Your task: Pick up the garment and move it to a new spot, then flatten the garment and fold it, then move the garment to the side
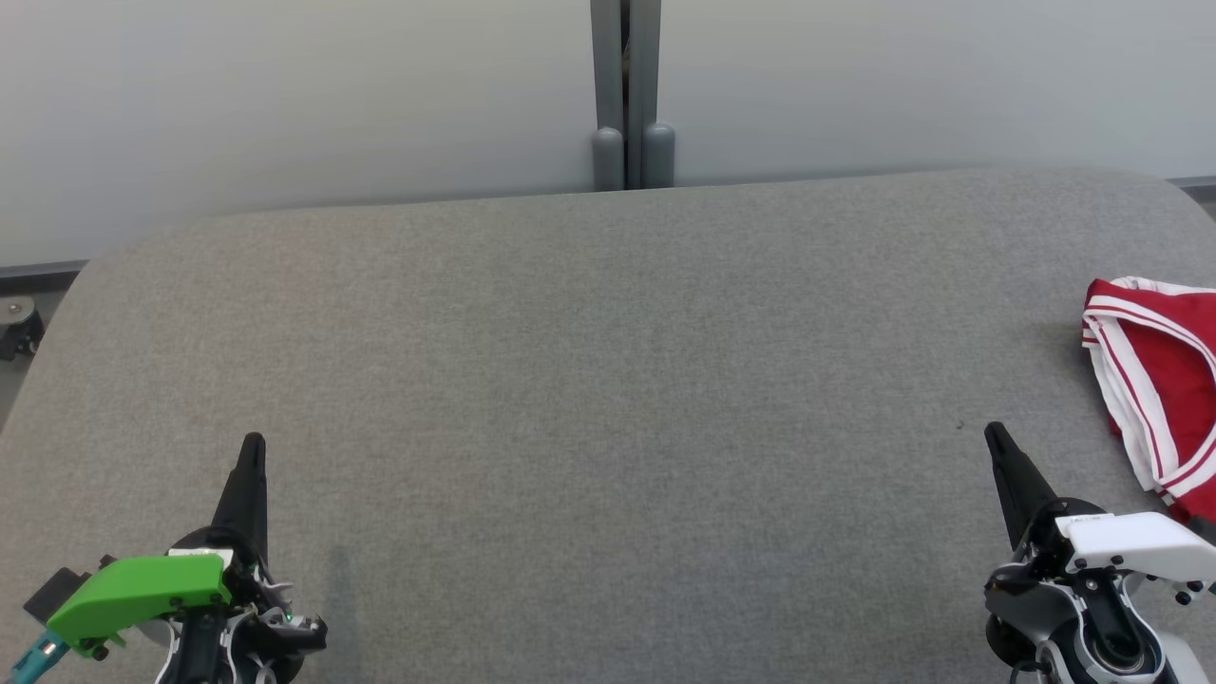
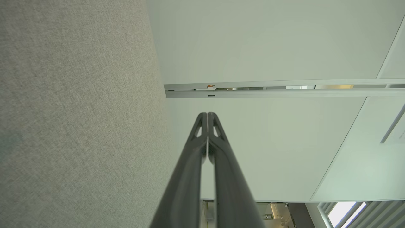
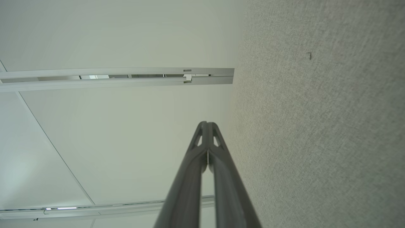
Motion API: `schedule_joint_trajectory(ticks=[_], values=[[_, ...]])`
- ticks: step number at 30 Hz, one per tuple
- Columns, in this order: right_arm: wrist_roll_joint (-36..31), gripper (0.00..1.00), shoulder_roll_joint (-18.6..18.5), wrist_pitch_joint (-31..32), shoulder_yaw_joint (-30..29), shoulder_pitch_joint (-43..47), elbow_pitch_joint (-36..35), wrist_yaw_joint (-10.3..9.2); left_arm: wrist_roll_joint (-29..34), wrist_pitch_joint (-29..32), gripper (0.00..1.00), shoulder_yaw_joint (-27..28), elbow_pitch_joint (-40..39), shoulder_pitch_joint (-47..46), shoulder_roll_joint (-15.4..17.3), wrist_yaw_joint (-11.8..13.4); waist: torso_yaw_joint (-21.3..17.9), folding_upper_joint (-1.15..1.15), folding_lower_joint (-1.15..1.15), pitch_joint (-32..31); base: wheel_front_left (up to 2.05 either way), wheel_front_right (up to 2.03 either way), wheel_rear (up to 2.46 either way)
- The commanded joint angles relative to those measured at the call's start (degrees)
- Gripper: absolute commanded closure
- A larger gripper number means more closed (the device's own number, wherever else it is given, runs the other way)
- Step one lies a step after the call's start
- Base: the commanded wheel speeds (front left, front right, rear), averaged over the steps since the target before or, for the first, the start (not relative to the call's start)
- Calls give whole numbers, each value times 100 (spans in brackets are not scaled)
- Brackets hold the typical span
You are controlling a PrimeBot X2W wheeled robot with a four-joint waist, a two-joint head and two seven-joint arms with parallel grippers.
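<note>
Garment (image 1: 1164, 399) red with white stripes, bunched at table's (image 1: 608, 380) far right edge, long axis running near to far; it lies just right of and beyond our right gripper (image 1: 996, 437), left gripper (image 1: 253, 445) well apart; both pressed together, empty

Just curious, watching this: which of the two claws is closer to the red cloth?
The right gripper, the one with the white housing. The red garment lies just beyond it at the table's right edge; the left gripper, with its green housing, sits far across.
</note>
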Motion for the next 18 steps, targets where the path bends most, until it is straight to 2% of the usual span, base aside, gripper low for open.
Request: schedule_joint_trajectory(ticks=[1, 18], values=[[11, 100, -30, 21, -11, -38, -20, -2, -20, 21, 100, 14, -15, -64, 40, 15, 0, 0, 0, 0, 0, 0, 0], [11, 100, -30, 21, -11, -38, -19, -2, -20, 21, 100, 13, -15, -64, 40, 15, 0, 0, 0, 0, 0, 0, 0]])
